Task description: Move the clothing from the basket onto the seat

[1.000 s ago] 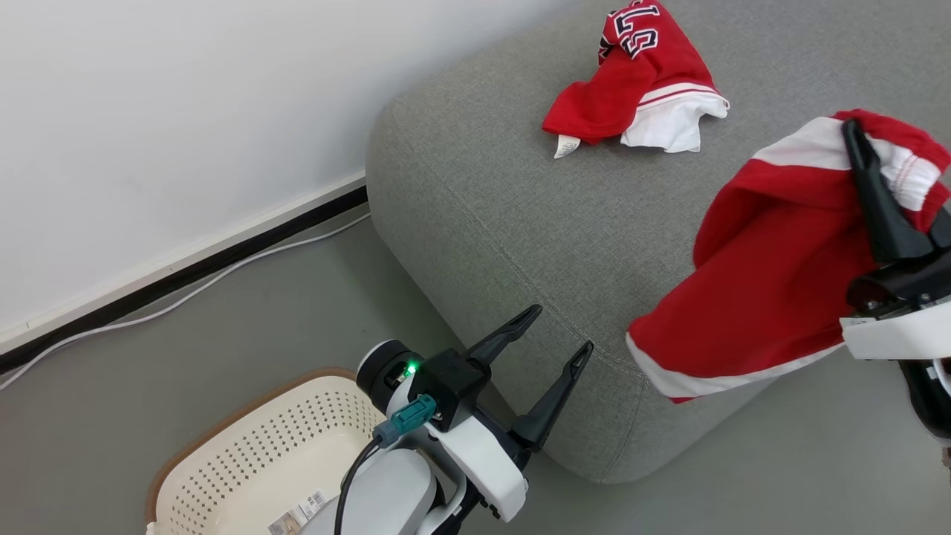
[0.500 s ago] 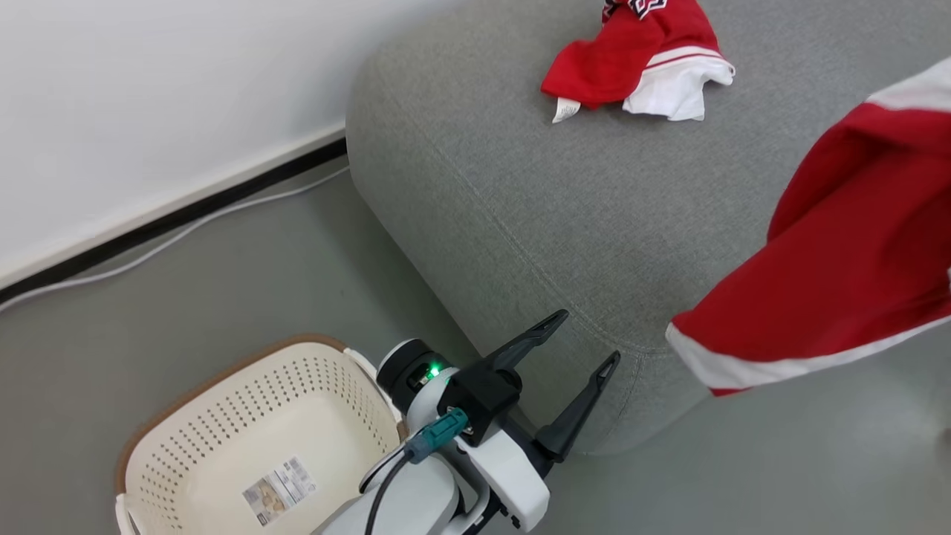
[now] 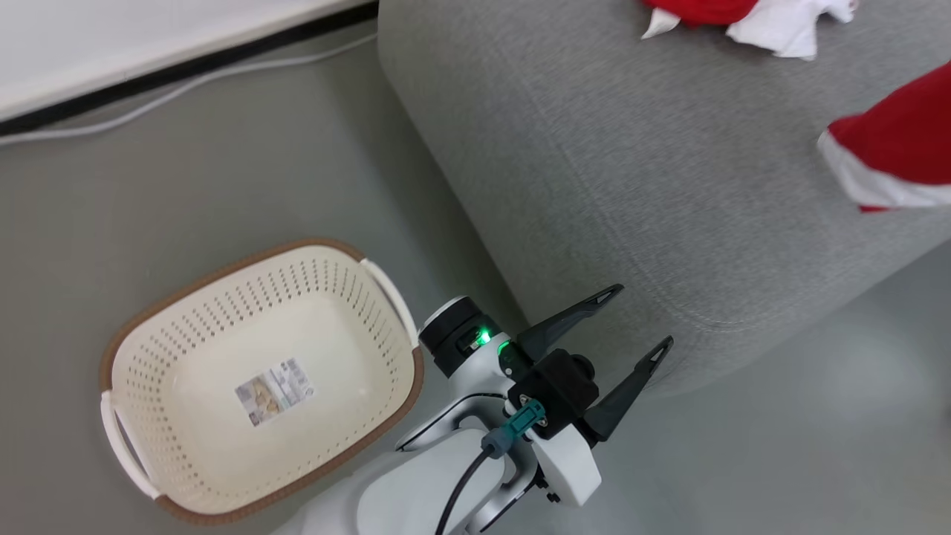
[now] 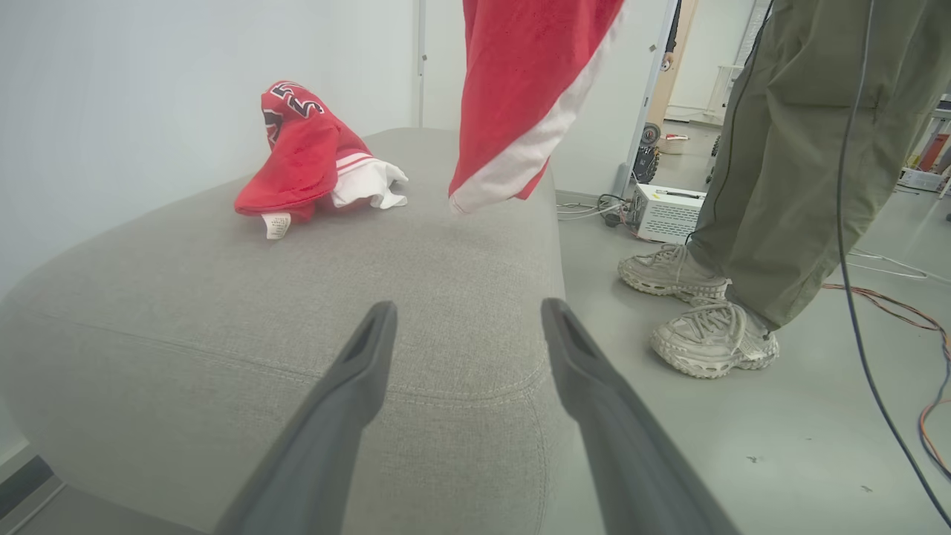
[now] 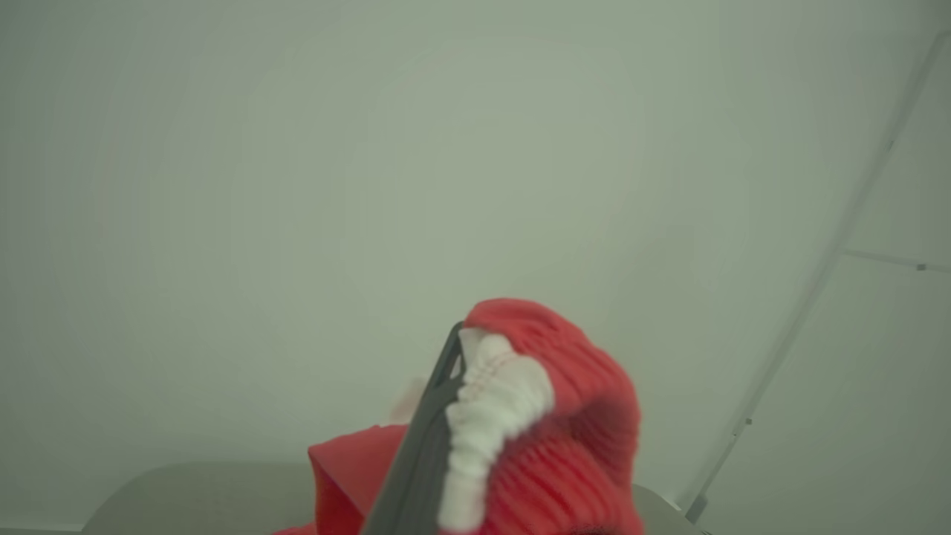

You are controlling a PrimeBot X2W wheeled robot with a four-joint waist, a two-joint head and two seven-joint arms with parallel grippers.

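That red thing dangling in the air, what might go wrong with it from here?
The red piece hangs above the seat, near its edge; let go there, it may slide off to the floor. Its cloth is bunched over the right gripper, so it might snag when the gripper opens. A person's legs stand close beside the seat, so a wide arm swing might reach them.

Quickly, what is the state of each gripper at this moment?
Left gripper: open, holding nothing.
Right gripper: closed on the red fabric garment with white trim.
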